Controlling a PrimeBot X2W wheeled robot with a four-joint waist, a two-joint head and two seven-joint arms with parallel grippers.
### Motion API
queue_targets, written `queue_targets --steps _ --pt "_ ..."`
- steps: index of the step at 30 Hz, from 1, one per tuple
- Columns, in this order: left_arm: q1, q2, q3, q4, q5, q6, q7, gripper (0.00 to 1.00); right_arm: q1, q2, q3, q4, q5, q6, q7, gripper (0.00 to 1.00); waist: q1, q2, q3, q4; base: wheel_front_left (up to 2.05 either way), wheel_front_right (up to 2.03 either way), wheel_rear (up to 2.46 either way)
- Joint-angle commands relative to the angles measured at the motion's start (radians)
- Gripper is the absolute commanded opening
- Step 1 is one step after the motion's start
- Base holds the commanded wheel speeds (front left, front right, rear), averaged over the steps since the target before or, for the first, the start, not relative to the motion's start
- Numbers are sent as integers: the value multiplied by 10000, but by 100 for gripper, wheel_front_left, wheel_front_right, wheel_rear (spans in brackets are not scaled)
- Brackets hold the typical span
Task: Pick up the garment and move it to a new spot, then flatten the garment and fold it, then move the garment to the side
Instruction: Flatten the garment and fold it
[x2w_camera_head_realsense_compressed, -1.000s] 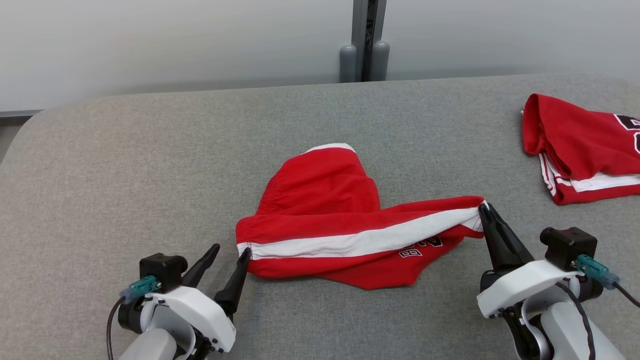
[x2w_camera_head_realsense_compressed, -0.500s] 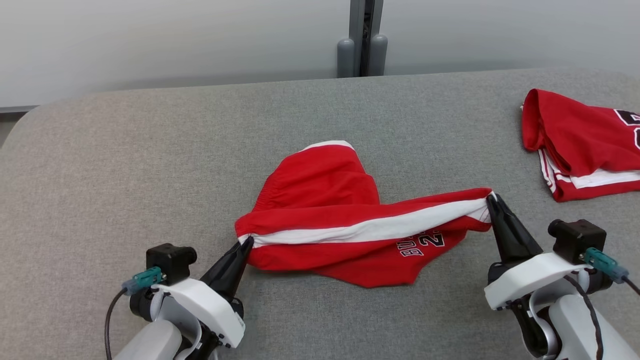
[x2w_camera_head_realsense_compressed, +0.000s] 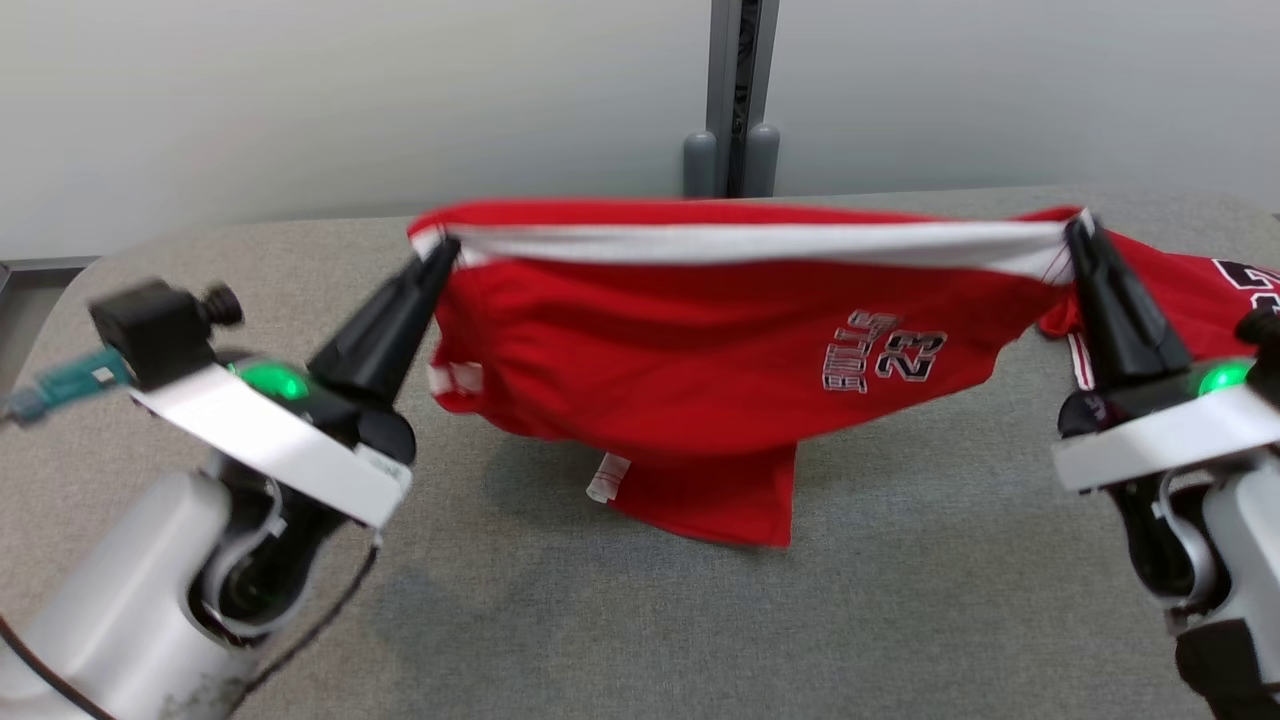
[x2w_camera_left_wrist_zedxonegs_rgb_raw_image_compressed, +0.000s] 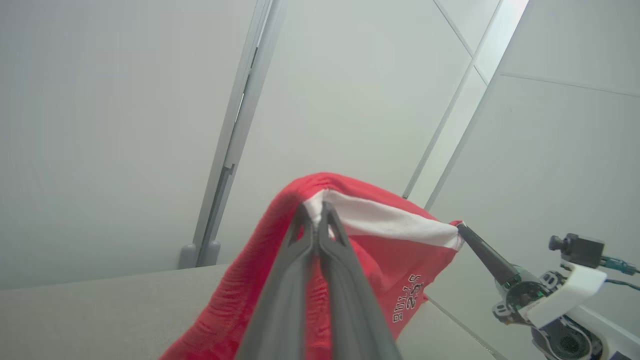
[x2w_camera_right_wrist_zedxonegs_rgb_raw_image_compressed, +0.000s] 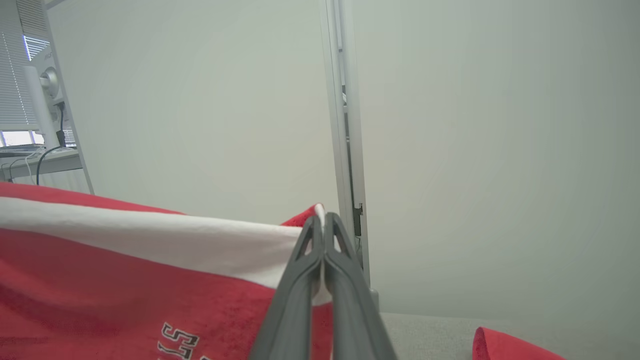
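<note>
The garment (x2w_camera_head_realsense_compressed: 700, 340) is a pair of red shorts with a white stripe and "BULLS 23" lettering. It hangs stretched between both arms above the grey table (x2w_camera_head_realsense_compressed: 900, 600), its lowest fold near or on the surface. My left gripper (x2w_camera_head_realsense_compressed: 445, 245) is shut on its left corner, which the left wrist view shows as the garment (x2w_camera_left_wrist_zedxonegs_rgb_raw_image_compressed: 380, 235) pinched at my left gripper (x2w_camera_left_wrist_zedxonegs_rgb_raw_image_compressed: 314, 207). At the opposite corner my right gripper (x2w_camera_head_realsense_compressed: 1078, 222) is shut on the striped edge. In the right wrist view the garment (x2w_camera_right_wrist_zedxonegs_rgb_raw_image_compressed: 125, 280) runs leftward from my right gripper (x2w_camera_right_wrist_zedxonegs_rgb_raw_image_compressed: 322, 217).
A second red garment (x2w_camera_head_realsense_compressed: 1215, 290) lies on the table at the far right, behind my right arm. A grey post (x2w_camera_head_realsense_compressed: 735, 95) rises against the pale wall past the table's far edge. The other arm's gripper (x2w_camera_left_wrist_zedxonegs_rgb_raw_image_compressed: 465, 232) appears in the left wrist view.
My left gripper went from open to shut on the garment's left corner. Both arms then lifted the garment off the table and pulled it taut. The head camera tilted up.
</note>
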Motion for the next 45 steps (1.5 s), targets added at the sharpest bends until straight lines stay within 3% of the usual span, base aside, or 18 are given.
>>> queue_targets --steps 1,11,20,26,30,34,38,45 --pt "-359 152 216 -365 -205 1 126 0 -237 -182 15 -237 127 -2 -6 0 0 0 -90 -16 0 0 0" --pt "-2641 755 854 -1434 -730 339 1586 0 -2300 -926 12 -581 469 -2 345 0 0 0 -235 -200 0 0 0" --pt "-5072 66 174 880 264 220 2041 0 -5316 -466 498 1538 0 -2 1215 0 0 0 859 -94 0 0 0" --pt "-7614 -680 -314 3469 1738 62 965 0 -8165 -42 1316 3928 -267 -2 804 0 0 0 2434 -24 0 0 0" --pt "-9948 -1062 -470 5373 3105 7 -912 0 -10581 279 1533 5309 -784 -2 79 0 0 0 3882 -91 0 0 0" --pt "-11127 -1299 -523 6165 3634 -5 -1503 0 -11729 429 1291 5390 -1274 -2 -36 0 0 0 4820 -106 0 0 0" --pt "-11606 -1528 -759 6145 3658 0 -1704 0 -11906 526 1262 5137 -1811 -2 1 0 0 0 5862 -33 0 0 0" --pt "-9865 -1380 -1434 5031 3206 -3 -1718 0 -10572 272 1573 4760 -1744 -2 -3 0 0 0 6471 199 0 0 0"
